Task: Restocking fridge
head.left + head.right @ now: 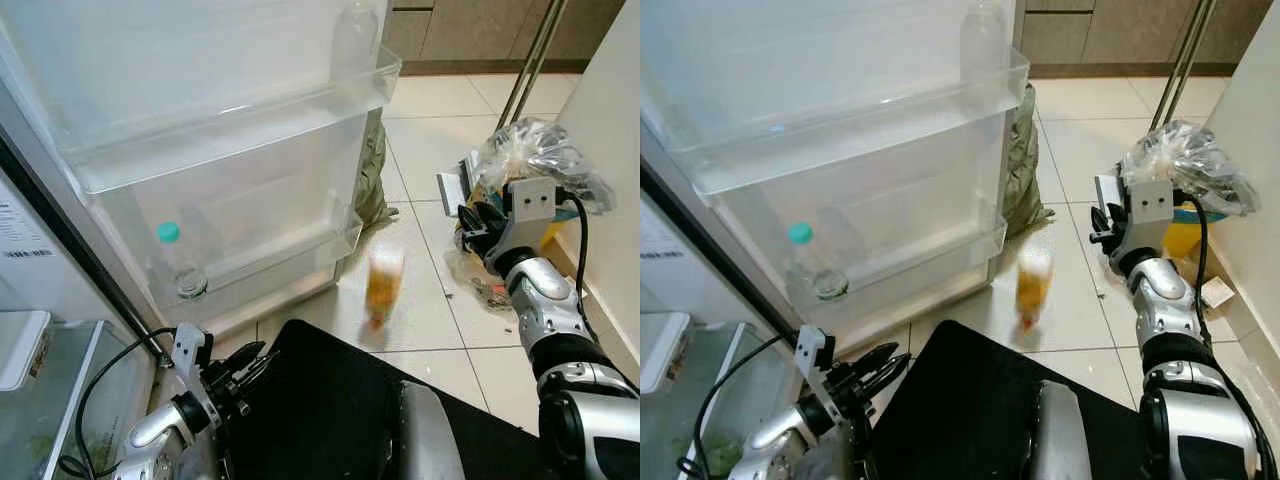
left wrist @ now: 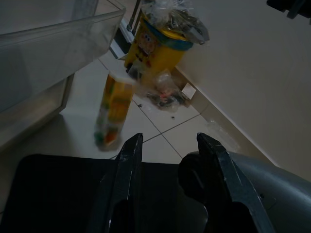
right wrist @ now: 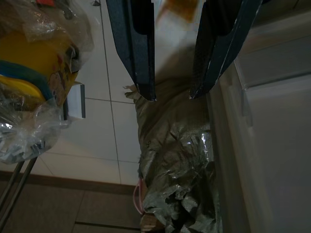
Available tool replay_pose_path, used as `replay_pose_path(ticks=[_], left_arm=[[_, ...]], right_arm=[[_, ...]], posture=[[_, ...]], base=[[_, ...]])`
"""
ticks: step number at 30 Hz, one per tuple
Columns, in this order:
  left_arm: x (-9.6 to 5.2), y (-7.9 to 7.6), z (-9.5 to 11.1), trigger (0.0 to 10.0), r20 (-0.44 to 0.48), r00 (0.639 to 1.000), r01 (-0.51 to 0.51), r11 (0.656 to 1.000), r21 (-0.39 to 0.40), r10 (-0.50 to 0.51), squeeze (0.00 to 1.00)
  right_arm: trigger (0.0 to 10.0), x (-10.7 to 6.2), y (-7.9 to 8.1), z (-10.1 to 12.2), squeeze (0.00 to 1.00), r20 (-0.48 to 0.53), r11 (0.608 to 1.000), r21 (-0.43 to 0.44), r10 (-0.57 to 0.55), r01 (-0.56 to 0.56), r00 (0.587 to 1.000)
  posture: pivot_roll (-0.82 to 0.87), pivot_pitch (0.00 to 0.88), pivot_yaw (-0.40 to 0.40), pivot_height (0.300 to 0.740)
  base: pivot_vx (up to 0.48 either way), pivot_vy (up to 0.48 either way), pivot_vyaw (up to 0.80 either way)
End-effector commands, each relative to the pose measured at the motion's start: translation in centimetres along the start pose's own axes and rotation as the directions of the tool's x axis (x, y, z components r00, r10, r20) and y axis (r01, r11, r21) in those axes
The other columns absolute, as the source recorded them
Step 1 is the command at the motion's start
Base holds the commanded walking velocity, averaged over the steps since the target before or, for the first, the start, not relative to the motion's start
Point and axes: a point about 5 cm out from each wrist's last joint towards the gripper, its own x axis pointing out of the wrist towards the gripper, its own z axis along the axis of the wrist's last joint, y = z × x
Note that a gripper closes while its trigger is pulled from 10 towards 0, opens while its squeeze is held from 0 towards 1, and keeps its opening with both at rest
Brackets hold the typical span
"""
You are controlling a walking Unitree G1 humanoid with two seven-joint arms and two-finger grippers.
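Orange-yellow juice carton sat blurred on tiled floor near clear fridge-door bin; left hand and right hand both spread, empty.

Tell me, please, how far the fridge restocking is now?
Done: one teal-capped bottle stands in the lower door shelf. In hand: nothing; left gripper and right gripper are both open. Left: the orange juice carton on the floor, blurred.

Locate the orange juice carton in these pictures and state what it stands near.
In the left eye view the juice carton is blurred on the tiled floor, just right of the open fridge door's lowest shelf and left of the yellow bin.
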Motion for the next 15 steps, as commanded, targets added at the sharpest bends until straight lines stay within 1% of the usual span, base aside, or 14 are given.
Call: replay_pose_path(ticks=[1, 4, 5, 7, 9, 12, 15], left_arm=[[-0.1, -0.1, -0.6, 10.0, -0.008, 1.0, -0.005, 1.0, -0.007, 0.005, 0.0], [0.0, -0.1, -0.6, 10.0, -0.003, 1.0, -0.003, 1.0, -0.006, 0.003, 0.0], [0.1, 0.0, -0.7, 10.0, -0.002, 1.0, -0.005, 1.0, -0.006, 0.005, 0.0], [0.1, 0.1, -0.7, 10.0, -0.001, 1.0, -0.007, 1.0, -0.005, 0.007, 0.0], [0.3, 0.2, -0.7, 10.0, -0.001, 1.0, -0.007, 1.0, -0.003, 0.007, 0.0], [0.4, 0.2, -0.6, 10.0, 0.001, 1.0, -0.005, 1.0, -0.001, 0.005, 0.0], [0.5, 0.3, -0.6, 10.0, 0.003, 1.0, -0.004, 1.0, 0.001, 0.004, 0.0]], right_arm=[[10.0, -0.4, 0.2, -0.5, 0.0, -0.005, 1.0, 0.014, 0.026, -0.026, 1.0], [10.0, -0.5, 0.6, -0.6, 0.0, 0.001, 0.998, 0.03, 0.063, -0.063, 0.998], [10.0, -0.6, 0.7, -1.1, 0.0, -0.017, 0.998, 0.031, 0.061, -0.06, 0.998], [10.0, -1.2, 0.4, -2.5, 0.0, -0.073, 0.998, 0.067, -0.002, 0.007, 0.997], [10.0, -1.9, -0.1, -3.8, 0.0, -0.129, 0.995, 0.08, -0.054, 0.065, 0.99], [10.0, -2.4, -0.4, -4.5, 0.0, -0.155, 0.992, 0.086, -0.08, 0.094, 0.985], [10.0, -3.4, -1.2, -5.6, 0.0, -0.2, 0.985, 0.086, -0.129, 0.148, 0.971]], posture=[[0.0, 0.134, -0.018, 0.45], [-0.01, 0.13, -0.019, 0.45], [-0.01, 0.127, -0.017, 0.45], [-0.01, 0.127, -0.017, 0.45], [-0.01, 0.122, -0.015, 0.45], [-0.01, 0.12, -0.014, 0.45], [-0.02, 0.119, -0.014, 0.45]], base=[[0.0, 0.0, 0.0], [0.0, 0.0, 0.0], [0.0, 0.0, 0.0], [0.0, 0.0, 0.0], [0.0, 0.0, 0.0], [0.0, 0.0, 0.0], [0.0, 0.0, 0.0]])
